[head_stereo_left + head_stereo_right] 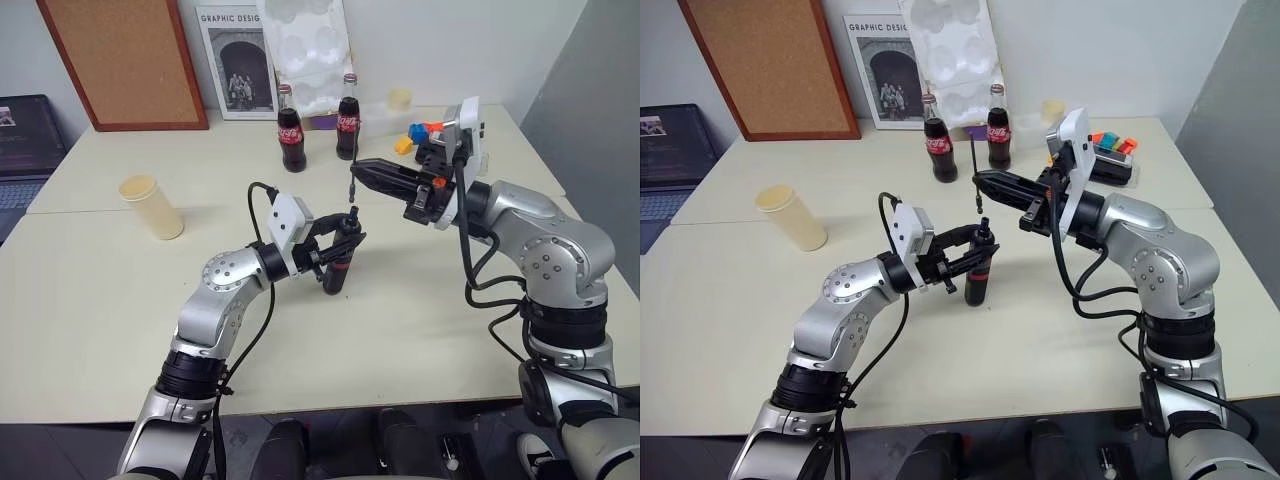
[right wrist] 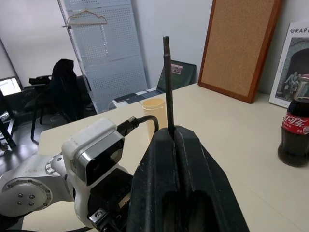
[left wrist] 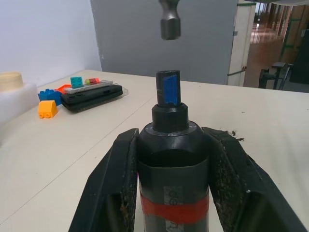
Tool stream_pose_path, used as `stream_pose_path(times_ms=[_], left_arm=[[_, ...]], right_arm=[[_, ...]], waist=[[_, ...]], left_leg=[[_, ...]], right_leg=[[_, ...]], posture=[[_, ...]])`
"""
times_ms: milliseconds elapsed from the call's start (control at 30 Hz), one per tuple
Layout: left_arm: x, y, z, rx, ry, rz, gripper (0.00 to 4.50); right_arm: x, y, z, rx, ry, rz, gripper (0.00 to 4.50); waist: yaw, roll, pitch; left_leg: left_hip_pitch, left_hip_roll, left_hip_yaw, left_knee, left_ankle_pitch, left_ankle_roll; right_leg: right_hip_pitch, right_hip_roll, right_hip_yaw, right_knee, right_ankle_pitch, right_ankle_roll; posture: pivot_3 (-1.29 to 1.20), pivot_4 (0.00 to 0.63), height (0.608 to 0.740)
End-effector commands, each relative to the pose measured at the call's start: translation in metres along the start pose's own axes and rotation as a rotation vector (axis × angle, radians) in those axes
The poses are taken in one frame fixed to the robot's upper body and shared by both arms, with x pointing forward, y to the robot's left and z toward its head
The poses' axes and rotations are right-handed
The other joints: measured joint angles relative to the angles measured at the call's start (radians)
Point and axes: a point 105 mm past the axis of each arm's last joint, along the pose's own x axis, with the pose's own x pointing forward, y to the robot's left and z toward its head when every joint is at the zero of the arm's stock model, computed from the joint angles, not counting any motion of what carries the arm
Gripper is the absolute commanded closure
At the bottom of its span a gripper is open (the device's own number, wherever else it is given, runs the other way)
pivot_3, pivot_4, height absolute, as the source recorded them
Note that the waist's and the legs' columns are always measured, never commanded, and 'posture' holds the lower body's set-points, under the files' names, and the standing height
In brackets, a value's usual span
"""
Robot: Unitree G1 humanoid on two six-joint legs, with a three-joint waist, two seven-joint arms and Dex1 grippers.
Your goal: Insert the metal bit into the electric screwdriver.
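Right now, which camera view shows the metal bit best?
The right wrist view: the metal bit's upper part stands up from the right gripper fingers. The eye views show it small; the left wrist view shows its lower end.

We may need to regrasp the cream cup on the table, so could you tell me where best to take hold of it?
Grip the cup across its mid wall, coming level from the side facing the robot. It stands upright, tall and narrow, mouth up, with bare table all around it.
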Motion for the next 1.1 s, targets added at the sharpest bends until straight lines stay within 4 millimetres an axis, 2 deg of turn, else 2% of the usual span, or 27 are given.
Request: stream_pose_path(times_ms=[33, 600, 1100], left_arm=[[-0.0073, 0.0025, -0.0212, -0.037, 0.091, 0.029, 2.83], [-0.015, 0.0024, -0.0214, -0.035, 0.107, 0.041, 2.83], [-0.0148, 0.003, -0.0226, -0.037, 0.108, 0.044, 2.83]], right_arm=[[-0.003, 0.0003, 0.0026, -0.031, -0.02, 0.004, 4.46], [-0.0056, 0.0032, -0.0014, -0.004, -0.024, 0.004, 4.46], [-0.0048, 0.004, 0.0069, 0.017, -0.054, -0.008, 4.46]], waist=[[0.0, 0.0, 0.0], [-0.001, 0.0, 0.0], [-0.001, 0.0, 0.0]], left_leg=[[0.0, 0.0, 0.0, 0.0, 0.0, 0.0], [0.0, 0.0, 0.0, 0.0, 0.0, 0.0], [0.0, 0.0, 0.0, 0.0, 0.0, 0.0]], right_leg=[[0.0, 0.0, 0.0, 0.0, 0.0, 0.0], [0.0, 0.0, 0.0, 0.0, 0.0, 0.0], [0.0, 0.0, 0.0, 0.0, 0.0, 0.0]], posture=[[0.0, 0.15, 0.74], [0.0, 0.15, 0.74], [0.0, 0.15, 0.74]])
